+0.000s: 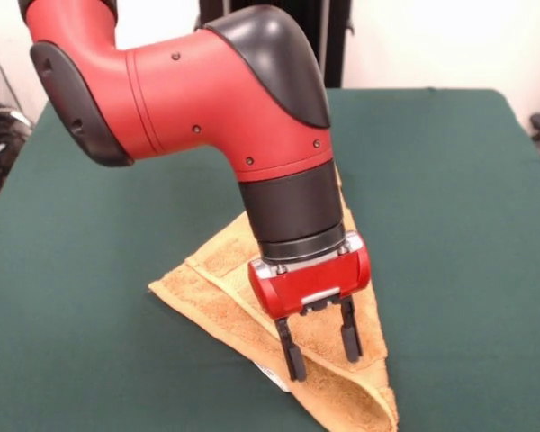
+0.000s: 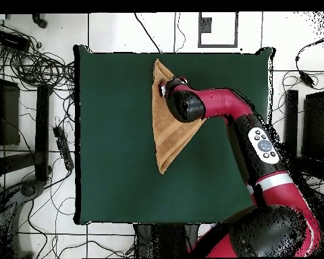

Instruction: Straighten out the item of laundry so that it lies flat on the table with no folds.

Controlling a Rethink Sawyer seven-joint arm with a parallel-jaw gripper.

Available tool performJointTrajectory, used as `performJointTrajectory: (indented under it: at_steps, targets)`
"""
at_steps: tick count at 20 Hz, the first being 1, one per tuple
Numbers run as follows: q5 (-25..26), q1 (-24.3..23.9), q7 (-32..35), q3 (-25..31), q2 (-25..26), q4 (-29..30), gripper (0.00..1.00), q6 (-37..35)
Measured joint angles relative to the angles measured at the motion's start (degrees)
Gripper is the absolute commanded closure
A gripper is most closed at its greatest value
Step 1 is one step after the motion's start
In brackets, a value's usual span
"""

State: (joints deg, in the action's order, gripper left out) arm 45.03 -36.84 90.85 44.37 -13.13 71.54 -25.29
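towel [image 1: 238,292], folded into a triangle, lies directly beneath the hand [image 1: 319,349], fingers apart.

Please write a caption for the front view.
Sawyer's open tool above an orange-tan towel folded into a triangle.

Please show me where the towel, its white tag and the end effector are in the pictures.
towel [image 1: 211,288], front view: on the folded upper layer left of the arm.
white tag [image 1: 274,378], front view: on the tag at the towel's near edge.
end effector [image 1: 323,351], front view: midway between the two black fingertips, which stand apart.
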Motion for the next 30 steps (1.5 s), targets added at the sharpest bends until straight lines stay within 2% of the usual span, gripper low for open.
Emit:
performJointTrajectory:
  at_steps: [17,30]
  targets:
    - [-0.2,3.15,0.0,-4.43,0.01,-0.94,0.0,0.13]
    - [-3.83,4.89,0.0,-7.3,-0.29,-1.65,0.0,0.14]
